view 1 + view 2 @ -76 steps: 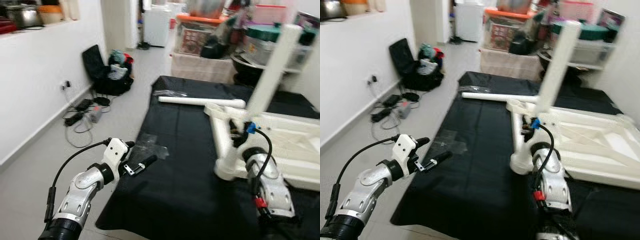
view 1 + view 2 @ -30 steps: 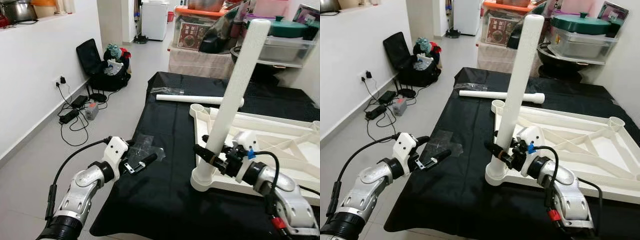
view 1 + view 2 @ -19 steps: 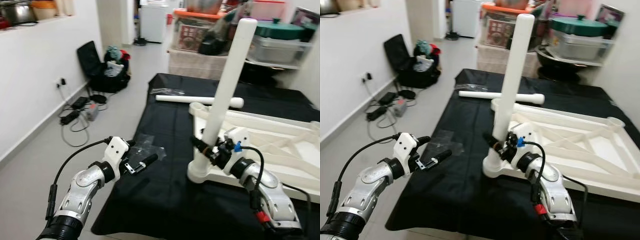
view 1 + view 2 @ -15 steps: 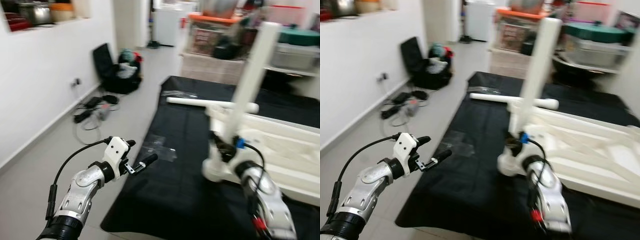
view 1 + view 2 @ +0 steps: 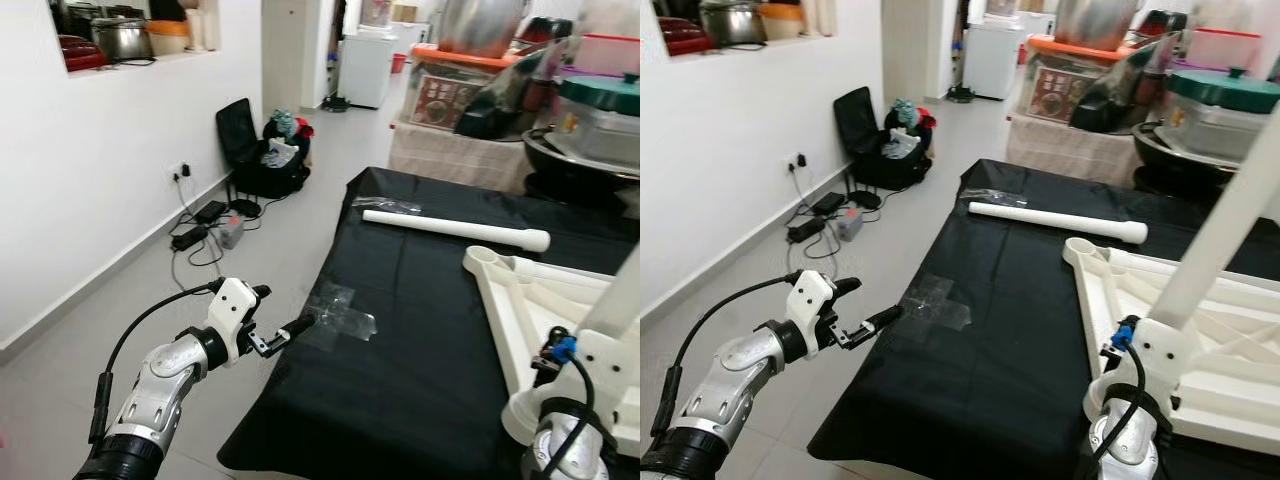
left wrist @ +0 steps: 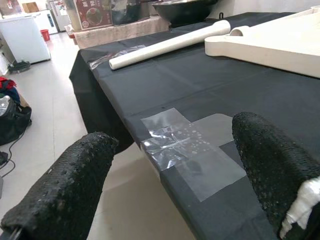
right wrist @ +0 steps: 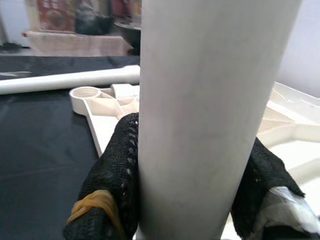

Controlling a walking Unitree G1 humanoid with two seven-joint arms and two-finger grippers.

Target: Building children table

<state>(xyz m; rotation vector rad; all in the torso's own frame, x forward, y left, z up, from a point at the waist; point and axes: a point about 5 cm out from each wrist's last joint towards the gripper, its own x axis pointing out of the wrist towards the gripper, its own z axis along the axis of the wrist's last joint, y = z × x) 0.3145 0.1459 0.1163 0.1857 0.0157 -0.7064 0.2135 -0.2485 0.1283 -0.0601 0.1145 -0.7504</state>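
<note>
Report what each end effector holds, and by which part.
The right end effector grips the upright white leg low on its shaft, just above the tabletop's corner socket. The left end effector is open and holds nothing.

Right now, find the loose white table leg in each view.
Left eye view: the loose leg lies at the far end of the cloth, beyond the tabletop.
Right eye view: the loose leg, same place.
Left wrist view: the loose leg beyond the clear plastic sheet.
Right wrist view: the loose leg behind the upright leg.
Shared landmark: the tabletop's round corner socket.
</note>
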